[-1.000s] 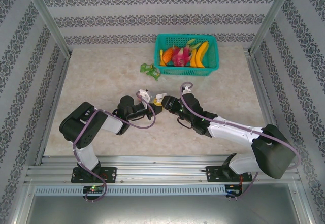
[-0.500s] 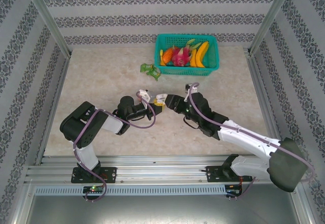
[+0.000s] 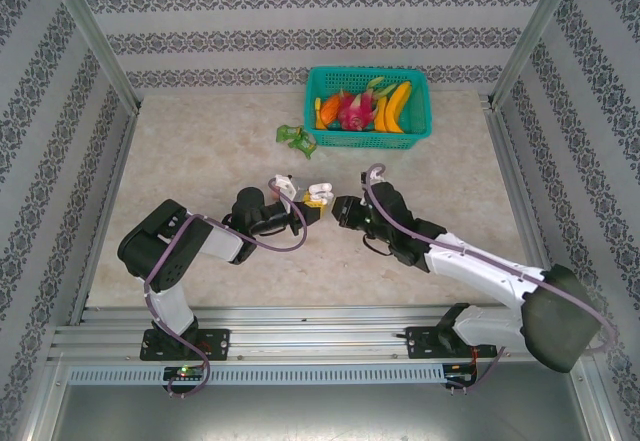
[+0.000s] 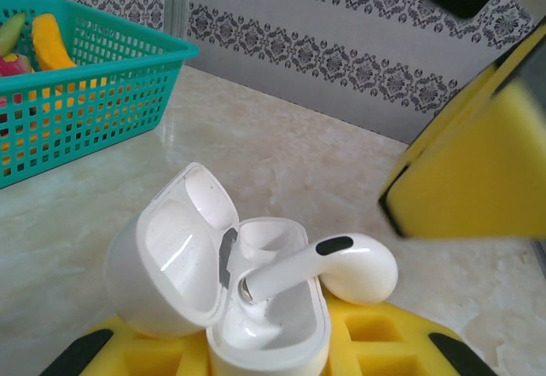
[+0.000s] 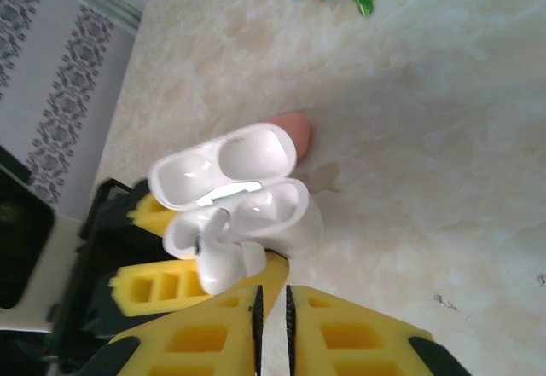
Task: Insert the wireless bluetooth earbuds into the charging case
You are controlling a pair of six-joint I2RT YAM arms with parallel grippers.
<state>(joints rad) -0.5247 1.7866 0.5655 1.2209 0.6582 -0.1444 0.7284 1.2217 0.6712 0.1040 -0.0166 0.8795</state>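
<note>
White earbud (image 5: 223,261) just beyond right fingers (image 5: 196,342)

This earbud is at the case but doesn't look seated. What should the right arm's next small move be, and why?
Probably press the white earbud down with the closed right gripper. The earbud lies slanted across the open charging case, its head out past the rim, while the left gripper grips the case.

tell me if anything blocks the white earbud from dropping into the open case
Nothing visible does. The lid is flipped back and the earbud lies tilted across the charging case, stem end in the open well, head over the rim.
</note>
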